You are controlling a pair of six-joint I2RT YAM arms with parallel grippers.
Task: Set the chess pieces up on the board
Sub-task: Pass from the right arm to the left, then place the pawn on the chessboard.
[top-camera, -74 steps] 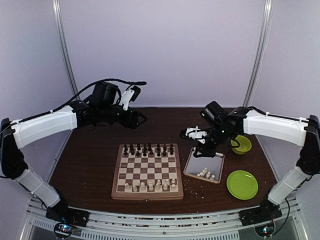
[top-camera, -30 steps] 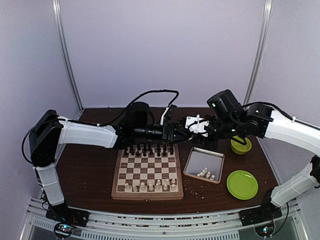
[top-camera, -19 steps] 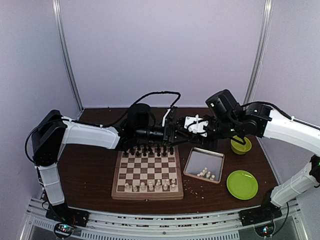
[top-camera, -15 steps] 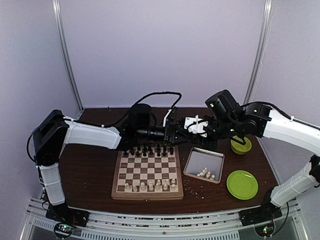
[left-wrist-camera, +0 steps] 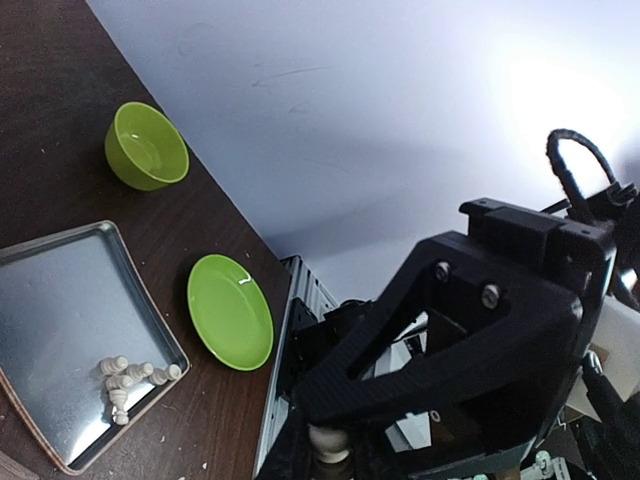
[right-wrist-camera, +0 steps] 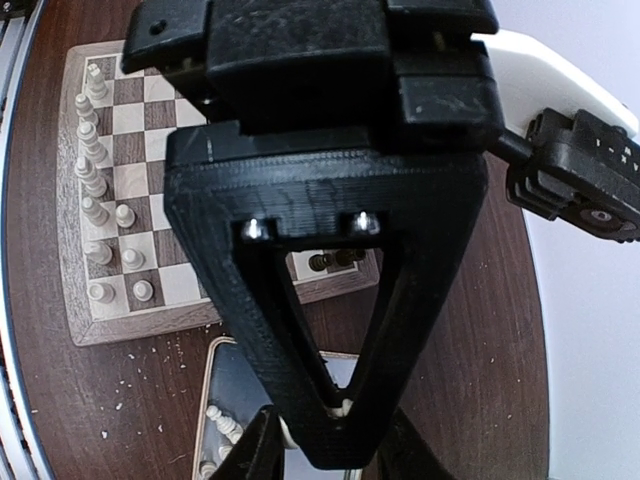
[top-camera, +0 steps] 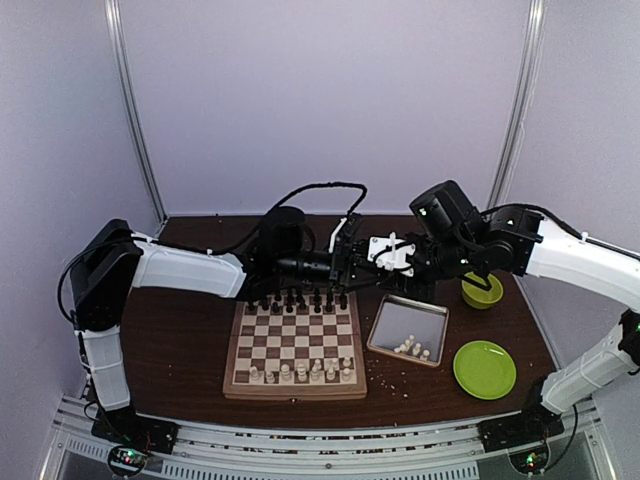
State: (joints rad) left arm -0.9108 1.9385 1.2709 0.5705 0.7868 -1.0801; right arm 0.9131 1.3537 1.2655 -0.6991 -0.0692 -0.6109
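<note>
Above the far edge of the board (top-camera: 295,388) my two grippers meet tip to tip in the air. My left gripper (top-camera: 352,263) is shut on a cream chess piece (left-wrist-camera: 330,440), seen between its fingers in the left wrist view. My right gripper (top-camera: 368,260) faces it. In the right wrist view its fingers stand apart on either side of the left gripper's black tip (right-wrist-camera: 335,400), with the cream piece (right-wrist-camera: 290,436) showing beside one finger. Cream pieces (top-camera: 300,372) stand on the board's near rows and dark pieces (top-camera: 297,298) on the far rows.
A metal tray (top-camera: 385,325) right of the board holds several loose cream pieces (top-camera: 412,348). A green bowl (top-camera: 482,290) and a green plate (top-camera: 484,368) lie further right. Pale crumbs dot the table near the tray.
The left arm swung in from the back left to meet the right gripper above the board. In the last second its jaws closed on the piece, and the right jaws eased apart a little.
</note>
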